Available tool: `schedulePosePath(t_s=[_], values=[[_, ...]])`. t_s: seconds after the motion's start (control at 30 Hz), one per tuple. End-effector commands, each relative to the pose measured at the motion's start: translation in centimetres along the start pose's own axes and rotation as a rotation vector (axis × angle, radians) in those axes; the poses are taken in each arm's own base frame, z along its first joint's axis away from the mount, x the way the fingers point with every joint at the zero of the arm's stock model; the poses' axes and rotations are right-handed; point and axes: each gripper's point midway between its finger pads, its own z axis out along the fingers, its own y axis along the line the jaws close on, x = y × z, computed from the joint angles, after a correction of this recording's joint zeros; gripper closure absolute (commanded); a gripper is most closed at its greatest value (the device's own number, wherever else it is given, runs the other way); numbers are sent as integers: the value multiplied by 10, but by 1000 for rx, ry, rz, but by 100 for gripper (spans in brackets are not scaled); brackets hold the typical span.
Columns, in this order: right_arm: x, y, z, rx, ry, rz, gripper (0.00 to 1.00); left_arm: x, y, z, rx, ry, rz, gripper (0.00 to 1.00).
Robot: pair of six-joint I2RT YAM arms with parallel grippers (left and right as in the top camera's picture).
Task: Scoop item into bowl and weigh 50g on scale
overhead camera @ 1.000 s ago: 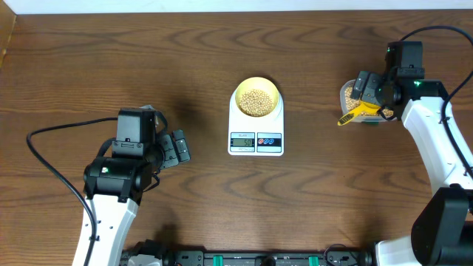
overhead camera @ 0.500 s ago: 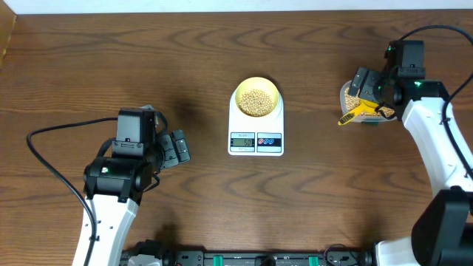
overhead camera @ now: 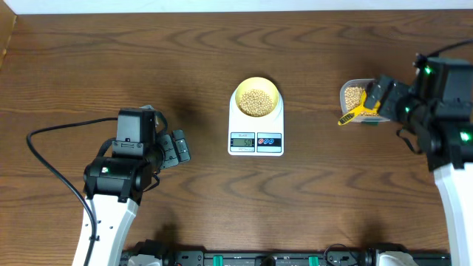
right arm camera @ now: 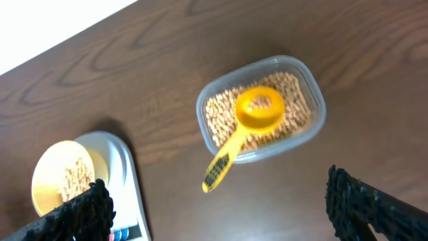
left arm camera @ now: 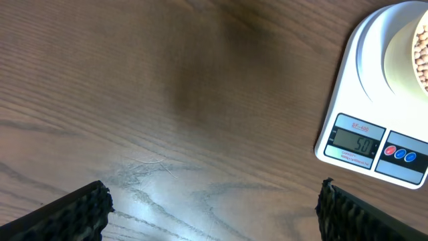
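Beans (overhead camera: 256,102) sit heaped in the pale yellow bowl (overhead camera: 256,83), and that bowl rides on the back half of the white scale (overhead camera: 256,127). Start at the scale's front edge: in the left wrist view the little display (left arm camera: 354,139) reads 50, coloured buttons (left arm camera: 400,154) right beside it. Just behind, the bowl, tan beans covering its floor, rim showing all round.

Off to the scale's right, well apart from it, there's the clear plastic tub (overhead camera: 345,94) holding more of the same beans. The yellow scoop (right arm camera: 259,109) lies in it, cup up with a few beans inside, handle poking out over the rim on the scale side.

Now the claws. Left gripper (overhead camera: 177,148) hangs to the scale's left, well apart from it, jaws spread wide, nothing between them, only the brown wooden table (overhead camera: 111,59) below. Right gripper (overhead camera: 382,94) is over the tub's edge farthest from the scale, jaws wide too, empty, gripping neither scoop nor tub.
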Motion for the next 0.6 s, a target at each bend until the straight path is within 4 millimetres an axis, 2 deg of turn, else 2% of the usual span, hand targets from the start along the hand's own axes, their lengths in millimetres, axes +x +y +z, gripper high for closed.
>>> schedulePosePath(t_s=[0.0,0.17,0.27,0.43,0.57], values=[[-1,4,-20,-24,-27,8,1,0,5,1,-21,-1,4,0],[4,5,-47,-46,-65,4,1,0,5,1,-21,-1,4,0],[15,1,-58,-39,-45,3,1,0,5,1,-21,-1,4,0],[41,-10,-63,-3,50,5,1,0,5,1,-21,-1,4,0],[53,-15,-63,18,99,6,1,0,5,1,-21,-1,4,0]])
